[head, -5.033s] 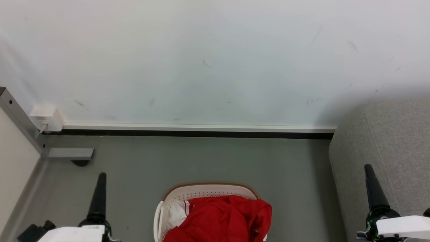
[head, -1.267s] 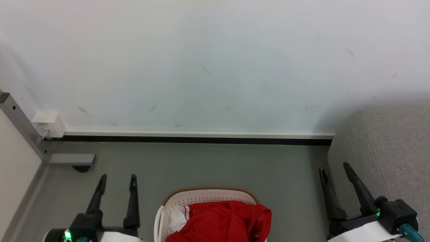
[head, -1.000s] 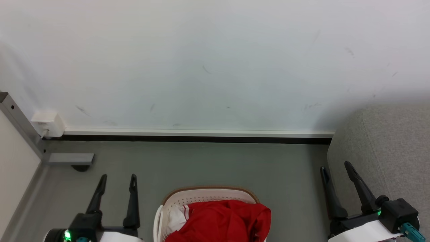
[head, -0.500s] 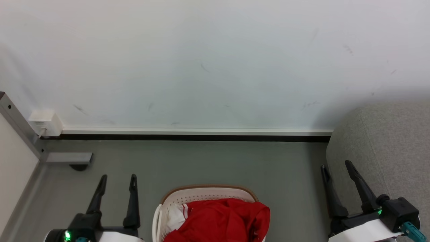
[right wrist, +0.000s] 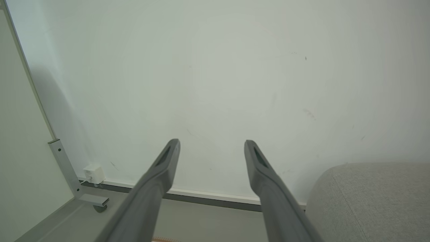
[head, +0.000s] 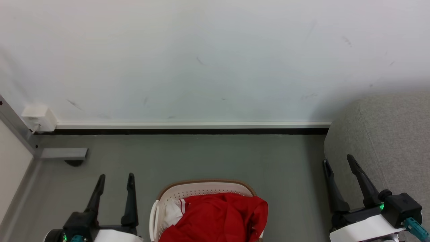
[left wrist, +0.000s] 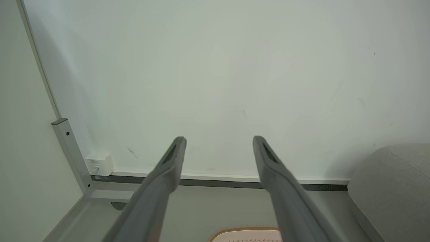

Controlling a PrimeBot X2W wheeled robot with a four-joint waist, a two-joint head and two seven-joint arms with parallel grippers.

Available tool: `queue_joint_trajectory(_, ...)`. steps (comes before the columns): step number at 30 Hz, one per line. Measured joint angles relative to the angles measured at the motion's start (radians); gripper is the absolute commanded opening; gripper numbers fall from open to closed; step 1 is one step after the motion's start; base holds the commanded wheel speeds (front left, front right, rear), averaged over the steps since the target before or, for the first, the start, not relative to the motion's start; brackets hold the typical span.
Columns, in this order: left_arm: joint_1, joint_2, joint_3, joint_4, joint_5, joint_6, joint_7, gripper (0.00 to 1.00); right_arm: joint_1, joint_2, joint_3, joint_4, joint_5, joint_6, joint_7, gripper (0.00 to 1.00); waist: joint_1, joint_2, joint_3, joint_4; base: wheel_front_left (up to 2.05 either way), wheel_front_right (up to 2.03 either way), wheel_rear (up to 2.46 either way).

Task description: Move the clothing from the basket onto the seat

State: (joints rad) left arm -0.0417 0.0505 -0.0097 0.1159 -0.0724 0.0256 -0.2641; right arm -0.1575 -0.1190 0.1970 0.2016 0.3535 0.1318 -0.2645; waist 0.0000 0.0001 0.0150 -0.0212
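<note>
Clothing (head: 218,220) lies heaped in the basket (head: 205,183), which stands on the grey floor (head: 201,154) at its near edge in the head view, roughly midway between the two claws. A red garment (head: 231,211) covers most of the pile and spills over the basket's right rim. A white garment (head: 173,213) with thin red stripes shows at the left, inside the perforated wall. The basket's near part is cut off by the frame.

The seat (head: 386,134), a grey upholstered sofa, takes up the floor's right edge, and its rounded end meets the wall (head: 215,50) at the far right corner.

The left claw (head: 116,176) hangs over the floor just left of the basket and apart from it, its two dark fingers spread and holding nothing. The right claw (head: 337,159) is also spread wide and empty, at the seat's front edge; whether its outer finger touches the cloth cannot be told. In both wrist views the fingers point toward the wall.

A pale skirting strip (head: 188,125) over a dark line runs along the floor's far edge. At the far left corner a small white box (head: 37,117) sits beside a grey metal post (head: 16,128).
</note>
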Motion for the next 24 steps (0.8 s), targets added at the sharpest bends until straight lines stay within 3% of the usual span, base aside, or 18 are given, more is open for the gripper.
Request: queue_joint_trajectory(24,-0.168,-0.002,-0.04,0.034,-0.036,-0.027,0.0,1.0,-0.134,-0.013,-0.02,-0.058,0.018,0.0,0.0,1.0,0.0001,0.0,0.233,-0.043,0.0,0.0,0.0)
